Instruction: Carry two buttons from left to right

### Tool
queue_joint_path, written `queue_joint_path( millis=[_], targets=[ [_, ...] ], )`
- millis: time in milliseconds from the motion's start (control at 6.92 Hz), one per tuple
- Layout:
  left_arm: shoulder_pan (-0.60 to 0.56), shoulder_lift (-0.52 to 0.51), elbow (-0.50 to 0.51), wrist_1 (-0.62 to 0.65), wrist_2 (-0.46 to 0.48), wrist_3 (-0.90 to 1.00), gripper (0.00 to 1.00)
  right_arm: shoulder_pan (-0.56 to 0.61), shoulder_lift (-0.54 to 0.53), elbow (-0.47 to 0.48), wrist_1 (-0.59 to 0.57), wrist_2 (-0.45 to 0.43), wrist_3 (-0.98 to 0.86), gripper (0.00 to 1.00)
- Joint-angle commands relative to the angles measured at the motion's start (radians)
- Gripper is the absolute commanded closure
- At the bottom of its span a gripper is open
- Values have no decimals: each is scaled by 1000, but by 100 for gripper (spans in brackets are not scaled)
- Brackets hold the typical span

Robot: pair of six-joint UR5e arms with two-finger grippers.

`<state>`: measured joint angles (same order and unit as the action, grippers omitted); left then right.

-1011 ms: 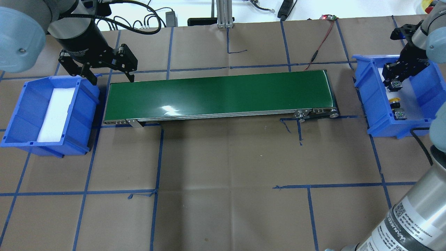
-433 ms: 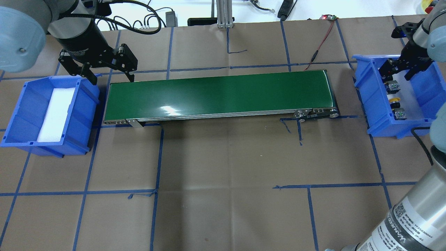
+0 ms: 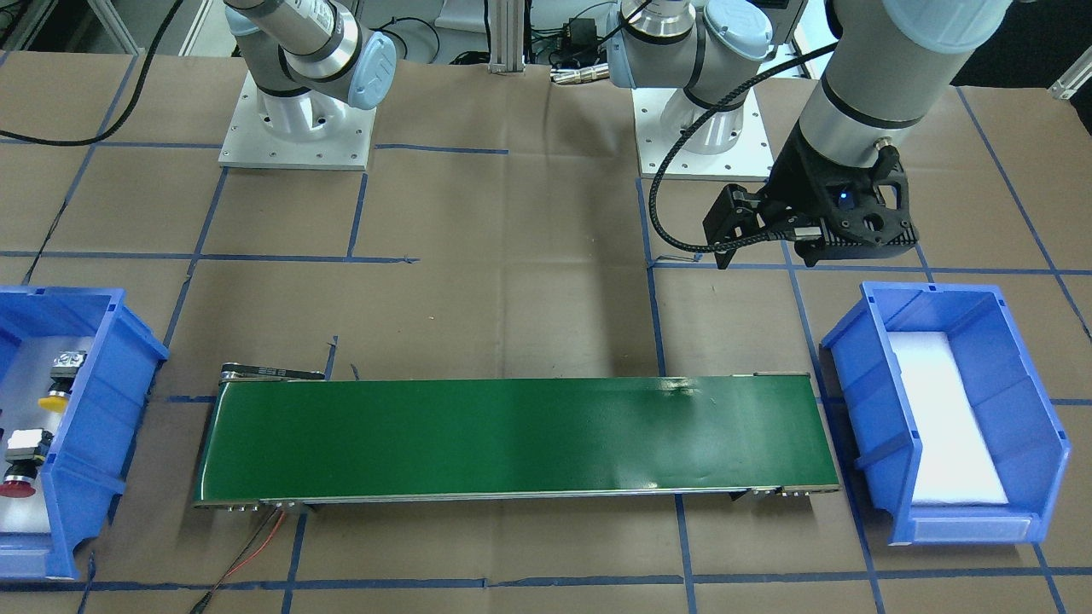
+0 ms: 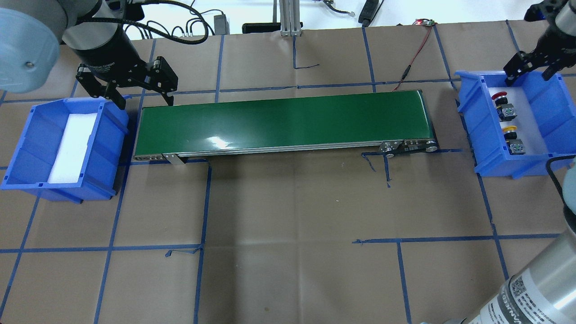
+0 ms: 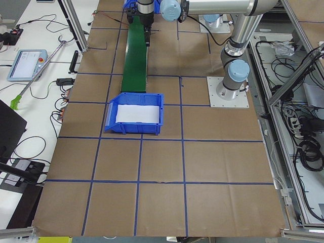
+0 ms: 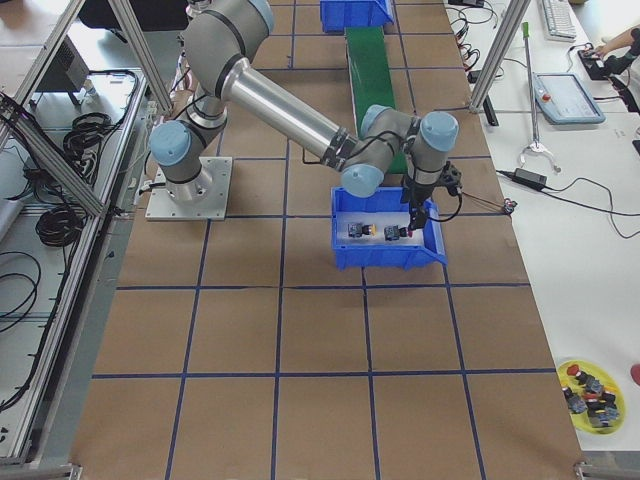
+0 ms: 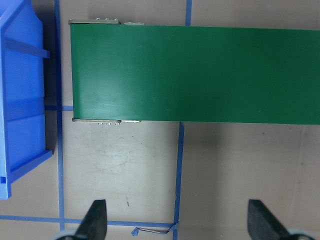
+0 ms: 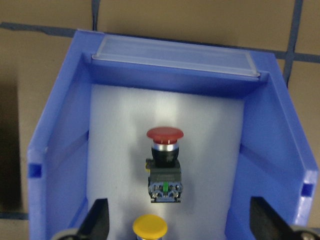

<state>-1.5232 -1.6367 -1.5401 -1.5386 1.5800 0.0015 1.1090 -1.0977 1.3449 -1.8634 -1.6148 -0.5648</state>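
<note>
The red button [image 4: 504, 103] and the yellow button [image 4: 512, 137] lie on their sides on white foam in the right blue bin [image 4: 468, 114]. Both also show in the front view, the red one [image 3: 21, 460] and the yellow one [image 3: 60, 382]. My right gripper [image 4: 530, 73] is open and empty above the bin's far end. Its wrist view looks down on the red button [image 8: 165, 160] and the yellow cap [image 8: 150, 227] between its open fingers [image 8: 97, 220]. My left gripper [image 4: 145, 101] is open and empty above the conveyor's left end.
A green conveyor belt [image 4: 283, 121] lies between the bins. The left blue bin [image 4: 27, 135] holds only white foam. Cables and an aluminium post [image 4: 288, 18] stand at the table's far edge. Blue tape lines cross the brown table.
My right gripper opened, left the red button lying in the right bin, and rose toward the bin's far end. The left arm has barely moved.
</note>
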Motion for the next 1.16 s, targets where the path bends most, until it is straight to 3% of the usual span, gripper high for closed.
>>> queue_joint_path(
  millis=[0,144,433,722,1011],
  targets=[
    [0,0,0,0,0,-3,0,53,-149,-65,213,3,-4,0],
    [0,0,0,0,0,0,0,131,-192,-63,299,-2,3,0],
    [0,1,-2,0,0,0,0,323,-237,-56,340,-11,108,0],
    [0,1,-2,0,0,3,0,408,-278,-32,362,1,471,0],
    [0,1,-2,0,0,5,0,478,-396,26,360,1,560,0]
  ],
)
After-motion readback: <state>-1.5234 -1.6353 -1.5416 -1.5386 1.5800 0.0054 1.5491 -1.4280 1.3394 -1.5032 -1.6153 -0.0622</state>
